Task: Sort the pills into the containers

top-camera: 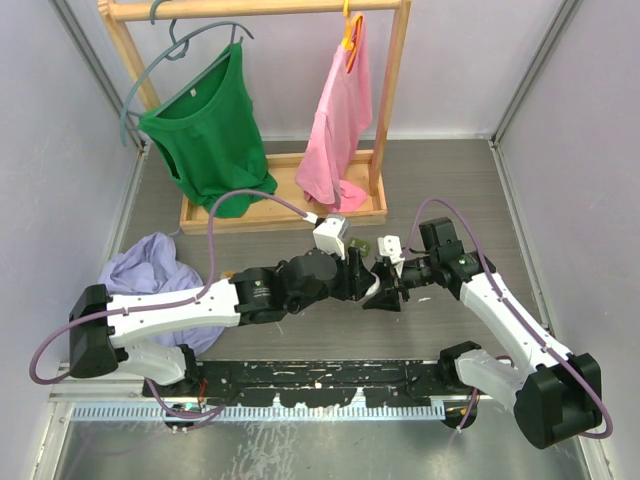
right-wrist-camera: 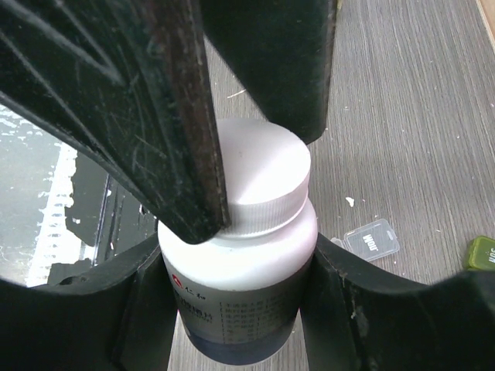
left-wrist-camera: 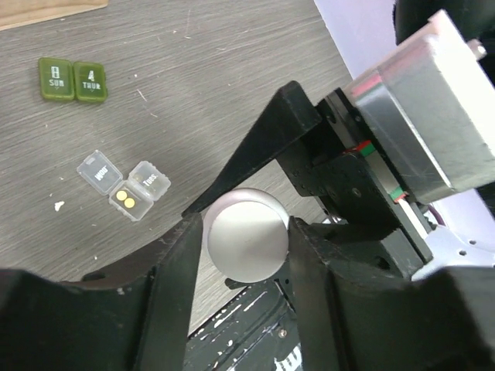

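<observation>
Gripping bottle point(right-wrist-camera: 240, 274) with right gripper point(right-wrist-camera: 240, 313), cap point(right-wrist-camera: 259, 174) with left gripper point(left-wrist-camera: 246, 247); could slip on twist-off and spill contents.

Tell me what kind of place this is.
Probably a robot lab test cell, not a home: a grey table boxed in by pale wall panels, a left arm and a right arm bolted at its near edge, and staged props: a wooden clothes rack and a pill bottle.
</observation>
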Controlling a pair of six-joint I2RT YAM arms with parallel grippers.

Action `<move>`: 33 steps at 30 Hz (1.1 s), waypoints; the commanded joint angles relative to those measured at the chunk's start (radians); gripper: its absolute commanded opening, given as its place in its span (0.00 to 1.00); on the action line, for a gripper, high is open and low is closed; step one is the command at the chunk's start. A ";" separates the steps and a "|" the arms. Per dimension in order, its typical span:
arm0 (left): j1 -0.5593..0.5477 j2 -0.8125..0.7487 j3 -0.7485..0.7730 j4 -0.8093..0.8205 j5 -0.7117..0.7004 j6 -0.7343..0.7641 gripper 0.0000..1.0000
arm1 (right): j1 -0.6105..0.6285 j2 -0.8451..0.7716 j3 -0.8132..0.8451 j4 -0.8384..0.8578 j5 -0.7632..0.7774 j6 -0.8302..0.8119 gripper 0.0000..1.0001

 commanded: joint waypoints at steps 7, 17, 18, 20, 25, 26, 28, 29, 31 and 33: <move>-0.007 0.001 0.033 0.001 0.066 0.022 0.28 | -0.002 -0.003 0.037 0.029 -0.021 0.001 0.15; -0.001 -0.113 -0.270 0.569 0.574 0.559 0.18 | -0.001 -0.003 0.037 0.029 -0.027 0.001 0.15; 0.010 -0.117 -0.280 0.569 0.612 0.622 0.14 | -0.002 -0.002 0.036 0.029 -0.027 0.002 0.15; 0.034 -0.112 -0.258 0.500 0.686 0.729 0.10 | 0.000 -0.002 0.036 0.029 -0.027 0.002 0.15; 0.087 -0.094 -0.256 0.503 0.811 0.798 0.14 | -0.001 -0.002 0.035 0.028 -0.028 0.002 0.15; 0.091 -0.093 -0.263 0.516 0.807 0.797 0.18 | -0.001 -0.003 0.035 0.028 -0.027 0.001 0.15; 0.096 -0.093 -0.278 0.545 0.772 0.790 0.27 | -0.002 -0.003 0.036 0.027 -0.027 0.001 0.15; 0.096 -0.098 -0.290 0.564 0.752 0.784 0.31 | -0.001 -0.002 0.035 0.027 -0.028 0.001 0.15; 0.095 -0.117 -0.315 0.609 0.709 0.769 0.35 | 0.000 -0.002 0.036 0.027 -0.030 0.001 0.15; 0.095 -0.130 -0.328 0.620 0.678 0.759 0.37 | -0.001 -0.001 0.036 0.027 -0.030 0.002 0.15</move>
